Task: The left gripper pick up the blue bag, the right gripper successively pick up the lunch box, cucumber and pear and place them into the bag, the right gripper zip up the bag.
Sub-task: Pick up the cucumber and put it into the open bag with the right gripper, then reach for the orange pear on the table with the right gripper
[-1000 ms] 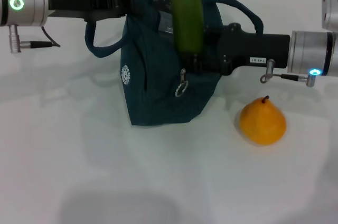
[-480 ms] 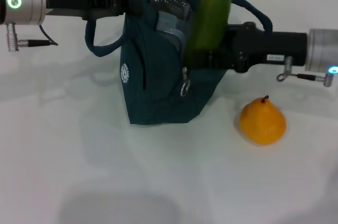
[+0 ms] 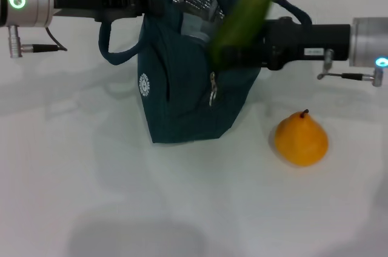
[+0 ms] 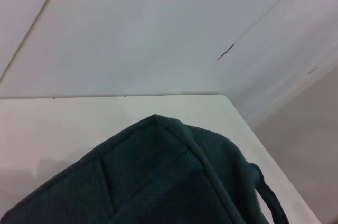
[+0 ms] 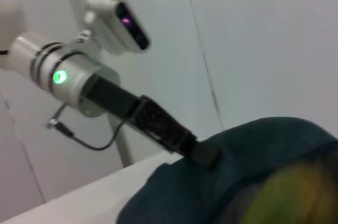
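I am holding the blue bag (image 3: 194, 87) up by its top with my left gripper (image 3: 140, 3), jaws clamped on it, while my right gripper (image 3: 242, 51), opening around the cucumber (image 3: 240, 22), is tilting it at the bag's open mouth; best fed end-first. The pear (image 3: 301, 139) is waiting on the table (image 3: 91, 208).

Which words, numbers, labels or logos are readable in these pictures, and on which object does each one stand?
No text can be read with certainty.
Small white label on the black right arm: dark characters, too small and blurred to read.
Small white round logo on the dark teal-blue fabric bag: a round emblem, no legible letters.
Left wrist and right wrist views: no text at all.
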Tool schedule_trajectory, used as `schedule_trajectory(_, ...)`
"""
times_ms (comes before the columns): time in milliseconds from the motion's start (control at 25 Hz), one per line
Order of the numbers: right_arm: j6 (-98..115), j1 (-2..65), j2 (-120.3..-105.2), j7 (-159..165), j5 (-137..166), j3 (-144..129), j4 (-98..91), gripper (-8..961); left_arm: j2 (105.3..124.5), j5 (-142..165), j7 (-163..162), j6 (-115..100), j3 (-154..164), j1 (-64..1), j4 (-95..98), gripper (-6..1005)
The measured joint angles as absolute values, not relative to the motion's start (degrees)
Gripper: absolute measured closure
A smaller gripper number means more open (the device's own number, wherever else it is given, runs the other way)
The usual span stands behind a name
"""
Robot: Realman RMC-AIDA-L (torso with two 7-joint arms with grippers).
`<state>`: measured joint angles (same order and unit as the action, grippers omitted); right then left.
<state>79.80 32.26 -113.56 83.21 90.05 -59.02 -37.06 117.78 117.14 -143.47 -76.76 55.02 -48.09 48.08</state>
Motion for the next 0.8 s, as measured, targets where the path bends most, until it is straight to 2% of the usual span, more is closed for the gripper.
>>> schedule_trajectory(120, 78.68, 32.94, -113.91, 84.69, 90.27, -59.11, -37.63, 302, 117.82, 117.14, -143.46, -76.84, 55.02, -47.93, 48.07, 954)
schedule_trajectory(320, 82.98, 34.18, -113.38, 88.63, 90.36, -59.26, -40.81, 224, 117.84, 117.16, -143.44, -76.89, 55.03, -47.79, 48.07, 954)
schedule_trajectory(520, 83.74, 32.90, -113.22, 90.40, 91.20, -58.87, -44.07, 92, 117.79, 117.16, -143.44, -76.91, 55.04, -47.68, 48.07, 955)
schedule_trajectory(800, 98.00, 27.57, -112.03, 92.31, 88.87, -46.38, -54.31, 95, 117.68, 117.16, -143.26, -76.82, 55.02, -47.40, 48.07, 955)
